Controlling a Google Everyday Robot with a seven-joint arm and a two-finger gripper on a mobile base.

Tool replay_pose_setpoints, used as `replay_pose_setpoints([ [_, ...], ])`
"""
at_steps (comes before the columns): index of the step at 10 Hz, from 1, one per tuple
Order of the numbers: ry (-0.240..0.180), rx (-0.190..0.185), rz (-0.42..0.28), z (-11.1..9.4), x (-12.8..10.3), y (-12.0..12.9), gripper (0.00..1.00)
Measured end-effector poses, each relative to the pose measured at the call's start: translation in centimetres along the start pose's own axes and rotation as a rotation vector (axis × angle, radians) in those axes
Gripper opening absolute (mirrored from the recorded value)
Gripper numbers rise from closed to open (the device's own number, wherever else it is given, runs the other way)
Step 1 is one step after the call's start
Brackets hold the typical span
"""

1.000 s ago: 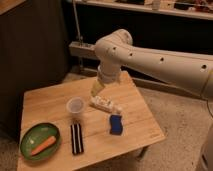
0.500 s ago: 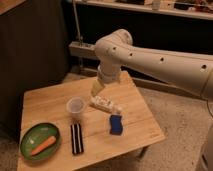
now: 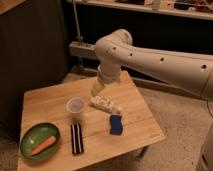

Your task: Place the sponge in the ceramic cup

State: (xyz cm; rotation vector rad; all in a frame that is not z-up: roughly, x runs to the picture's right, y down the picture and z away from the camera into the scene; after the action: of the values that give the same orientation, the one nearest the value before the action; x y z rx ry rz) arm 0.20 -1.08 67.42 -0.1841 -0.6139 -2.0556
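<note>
The blue sponge point(image 3: 116, 124) lies on the wooden table point(image 3: 50, 102), right of centre and near the front edge. The pale ceramic cup point(image 3: 75, 106) stands upright at the table's middle, left of the sponge. My gripper point(image 3: 107, 105) hangs well above the table between the two, right of the cup and above-left of the sponge. It is open, holds nothing and touches neither. The white arm point(image 3: 150, 55) reaches in from the right.
A green plate point(image 3: 30, 137) holding an orange carrot point(image 3: 43, 145) sits at the front left corner. A black-and-white striped bar point(image 3: 76, 138) lies flat in front of the cup. Dark cabinets stand behind the table, and speckled floor lies to its right.
</note>
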Motion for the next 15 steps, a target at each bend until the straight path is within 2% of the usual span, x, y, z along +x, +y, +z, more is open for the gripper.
replay_pose_setpoints([
  [1, -0.006, -0.003, 0.009, 0.0, -0.1, 0.1, 0.80],
  [2, -0.029, -0.011, 0.030, 0.7, -0.5, 0.4, 0.80],
  [4, -0.071, -0.012, 0.077, 2.8, -1.9, 1.0, 0.80],
  [7, -0.135, 0.024, 0.194, 7.8, -5.3, 2.1, 0.80],
  [10, -0.158, 0.059, 0.311, 12.5, -8.1, 2.0, 0.80],
  [11, -0.163, 0.069, 0.340, 13.6, -8.5, 2.0, 0.80],
  [12, -0.180, 0.070, 0.407, 15.5, -9.1, 2.3, 0.80],
  [15, -0.214, 0.073, 0.540, 18.6, -9.4, 2.2, 0.80],
])
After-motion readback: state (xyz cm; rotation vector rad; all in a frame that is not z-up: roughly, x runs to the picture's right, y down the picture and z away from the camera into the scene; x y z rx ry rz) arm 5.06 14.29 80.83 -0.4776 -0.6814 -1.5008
